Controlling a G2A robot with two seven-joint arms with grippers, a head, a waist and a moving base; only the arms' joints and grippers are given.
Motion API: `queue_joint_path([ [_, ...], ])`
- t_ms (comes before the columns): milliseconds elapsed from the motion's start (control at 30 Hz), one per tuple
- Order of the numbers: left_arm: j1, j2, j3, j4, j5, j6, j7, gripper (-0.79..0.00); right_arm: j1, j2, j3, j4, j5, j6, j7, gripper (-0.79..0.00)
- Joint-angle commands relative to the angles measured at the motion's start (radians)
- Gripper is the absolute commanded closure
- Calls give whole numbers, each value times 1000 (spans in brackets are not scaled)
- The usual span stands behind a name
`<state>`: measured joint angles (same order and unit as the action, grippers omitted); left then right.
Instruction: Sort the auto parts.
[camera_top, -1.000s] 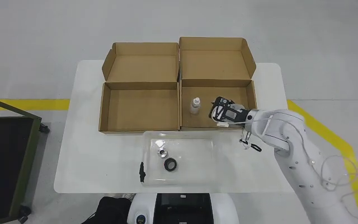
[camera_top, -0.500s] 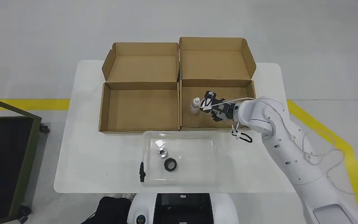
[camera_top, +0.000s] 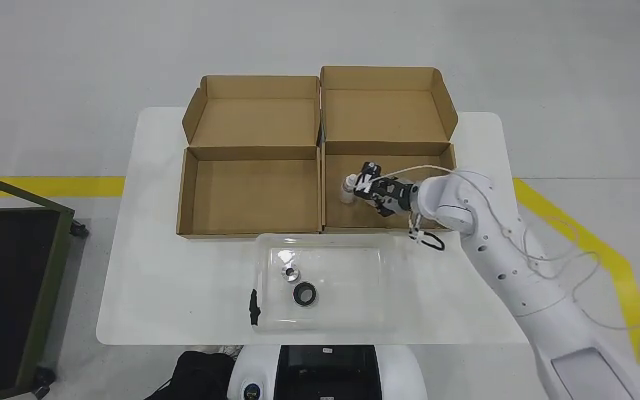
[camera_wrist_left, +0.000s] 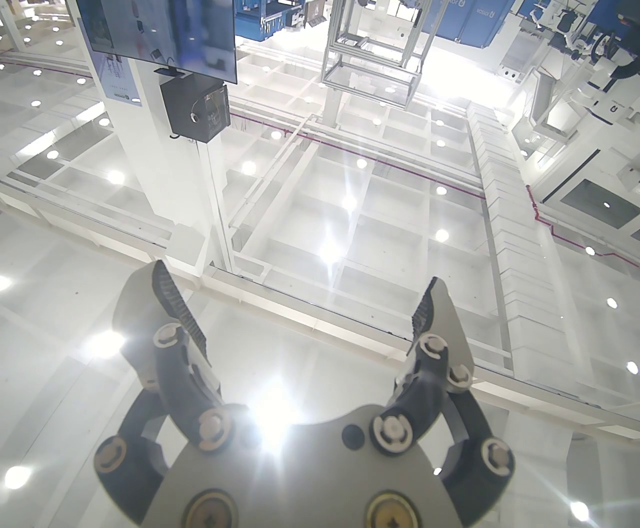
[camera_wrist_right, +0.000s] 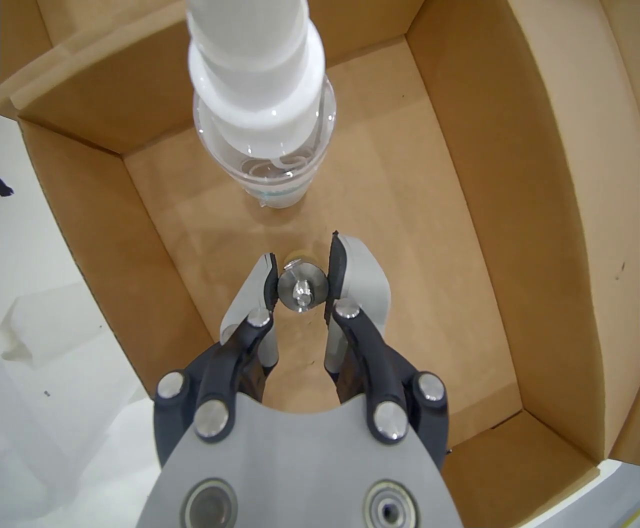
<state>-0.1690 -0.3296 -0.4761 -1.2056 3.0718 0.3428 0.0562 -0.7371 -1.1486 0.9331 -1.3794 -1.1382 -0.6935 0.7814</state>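
My right gripper (camera_wrist_right: 302, 272) (camera_top: 372, 183) is inside the right cardboard box (camera_top: 440, 160), opening to let go of a small round metal part (camera_wrist_right: 302, 291) well above the box floor (camera_wrist_right: 410, 280). A clear bottle with a white cap (camera_wrist_right: 260, 95) (camera_top: 349, 187) stands upright close in front of the fingertips. My left gripper (camera_wrist_left: 300, 295) is open, points up at the ceiling and holds nothing. In the clear plastic tray (camera_top: 370, 290) lie a small metal part (camera_top: 289, 270) and a black ring (camera_top: 304, 294).
The left cardboard box (camera_top: 190, 195) stands beside the right one, both with lids folded back. A small black part (camera_top: 254, 305) lies at the tray's left edge. The white table (camera_top: 150, 260) has bare room to the left and right of the tray.
My right arm has swung left into the right box with the metal part, from the box's right side to just beside the bottle.
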Motion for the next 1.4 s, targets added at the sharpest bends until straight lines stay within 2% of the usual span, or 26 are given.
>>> queue_joint_path([
  [0, 0, 0, 0, 0, 0, 0, 0, -785, 4, -1, -3, 0, 1, 4, 1, -705],
  [33, 0, 0, 0, 0, 0, 0, 0, -785, 5, -1, -3, -3, 0, 8, 3, -785],
  [167, 0, 0, 0, 0, 0, 0, 0, -785, -7, 6, 21, -44, 1, 19, 17, -785],
  [300, 0, 0, 0, 0, 0, 0, 0, -785, -53, 23, 77, -146, 19, 16, 21, -785],
  [500, 0, 0, 0, 0, 0, 0, 0, -785, -180, 56, 175, -389, -11, 34, 81, -785],
  [667, 0, 0, 0, 0, 0, 0, 0, -785, -295, 73, 218, -560, -16, 36, 66, -785],
  [933, 0, 0, 0, 0, 0, 0, 0, -785, -373, 76, 148, -662, -32, -25, -3, -785],
  [1367, 0, 0, 0, 0, 0, 0, 0, -785, -386, 65, -8, -628, -65, -81, -26, -785],
])
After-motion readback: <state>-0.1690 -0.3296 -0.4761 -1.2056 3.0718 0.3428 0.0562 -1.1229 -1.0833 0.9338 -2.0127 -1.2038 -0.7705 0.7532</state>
